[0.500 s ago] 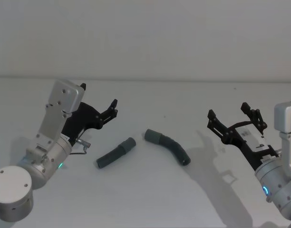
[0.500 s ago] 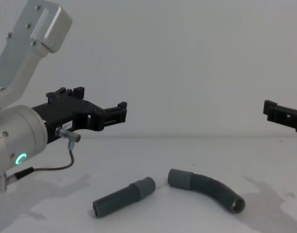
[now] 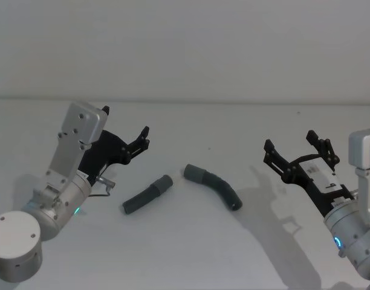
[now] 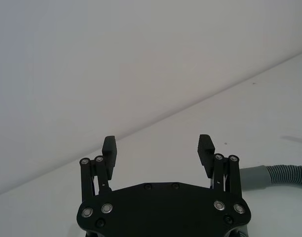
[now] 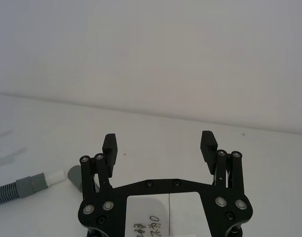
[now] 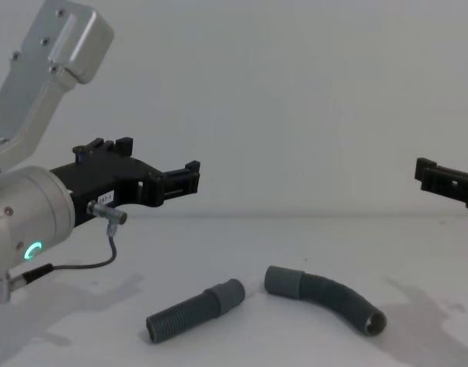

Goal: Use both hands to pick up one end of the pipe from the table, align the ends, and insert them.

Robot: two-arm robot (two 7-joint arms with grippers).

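Two dark grey ribbed hose pieces lie on the plain matte white table (image 3: 185, 254), just below the centre of the head view. The short straight ribbed hose piece (image 3: 147, 194) slants up to the right. The longer curved ribbed hose piece (image 3: 215, 186) bends down toward the right. Their smooth unribbed cuffs, the straight piece's cuff (image 3: 165, 181) and the curved piece's cuff (image 3: 193, 173), face each other with a small gap between them, so the mating ends are already close and roughly turned toward one another. Neither piece is touched.

The left black plastic parallel-jaw gripper (image 3: 126, 122) hovers at the left of the head view, above and to the left of the straight piece, with its jaws spread wide and nothing between them. The right black plastic parallel-jaw gripper (image 3: 294, 142) hangs at the right of that view, well apart from the curved piece, also spread wide and empty. Each arm sits on the side of the piece nearest it, which suits one gripper per piece.

Judging from this, the task is at the approach stage. Each gripper likely needs to come down on the ribbed body just behind a cuff, which leaves the cuffs free to meet.
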